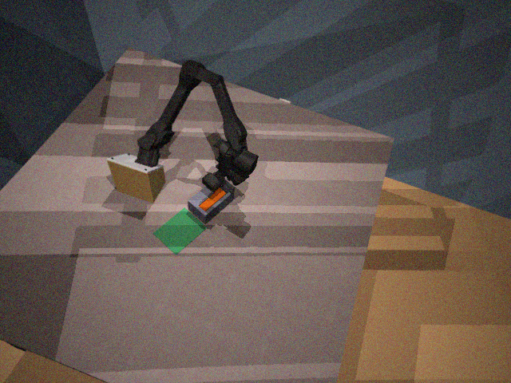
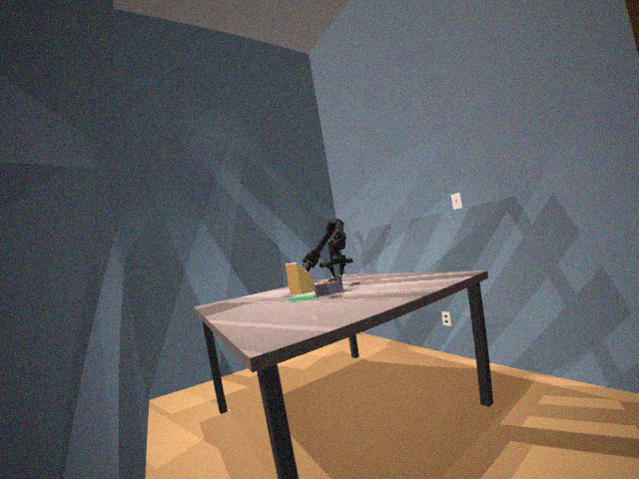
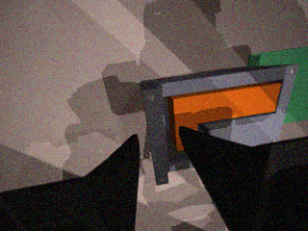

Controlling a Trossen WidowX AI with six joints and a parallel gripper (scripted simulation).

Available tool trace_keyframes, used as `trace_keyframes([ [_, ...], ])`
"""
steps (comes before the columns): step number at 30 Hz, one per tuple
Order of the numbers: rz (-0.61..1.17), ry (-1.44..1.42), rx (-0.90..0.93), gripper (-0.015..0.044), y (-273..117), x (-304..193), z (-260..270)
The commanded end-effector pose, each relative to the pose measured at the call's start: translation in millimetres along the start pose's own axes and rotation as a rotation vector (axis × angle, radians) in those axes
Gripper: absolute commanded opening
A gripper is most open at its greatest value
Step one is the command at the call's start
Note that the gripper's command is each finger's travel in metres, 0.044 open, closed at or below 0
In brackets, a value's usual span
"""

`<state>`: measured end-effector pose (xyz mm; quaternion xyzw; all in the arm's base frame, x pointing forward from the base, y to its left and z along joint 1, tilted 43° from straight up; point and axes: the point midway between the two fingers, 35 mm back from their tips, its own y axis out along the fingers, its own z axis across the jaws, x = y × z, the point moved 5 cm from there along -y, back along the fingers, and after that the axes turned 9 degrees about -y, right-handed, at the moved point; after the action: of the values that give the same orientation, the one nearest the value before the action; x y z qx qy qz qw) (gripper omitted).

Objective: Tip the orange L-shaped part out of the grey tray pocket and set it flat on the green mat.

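The orange L-shaped part point(image 1: 210, 202) point(image 2: 324, 281) point(image 3: 250, 100) lies in the pocket of the grey tray point(image 1: 205, 215) point(image 2: 326, 288) point(image 3: 157, 122) and looks level. My gripper point(image 1: 223, 187) point(image 2: 337, 274) point(image 3: 158, 135) is partly open, pointing down over the tray's end at the part's L-shaped end. In the wrist view, one fingertip is over the short leg of the L and the other is outside the tray's end wall. Nothing is between them. Contact with the part cannot be told. The green mat point(image 1: 178, 231) point(image 2: 302, 297) point(image 3: 299, 103) lies flat beside the tray's other end.
The arm's base stands on a yellow-brown block point(image 1: 134, 183) point(image 2: 299, 279) with a white top, to the left of the tray in the top view. The tray and block stand on a greyish table point(image 1: 214, 305) point(image 2: 289, 329) crossed by shadows.
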<state>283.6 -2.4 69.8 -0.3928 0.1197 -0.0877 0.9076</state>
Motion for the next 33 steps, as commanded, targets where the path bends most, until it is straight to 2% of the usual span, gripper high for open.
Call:
trace_keyframes([
  [1, -0.003, 0.012, 0.007, 0.0180, 10.1, -0.5, -2.3],
  [33, -0.002, 0.012, 0.008, 0.0180, 46.3, -0.7, -1.8],
])
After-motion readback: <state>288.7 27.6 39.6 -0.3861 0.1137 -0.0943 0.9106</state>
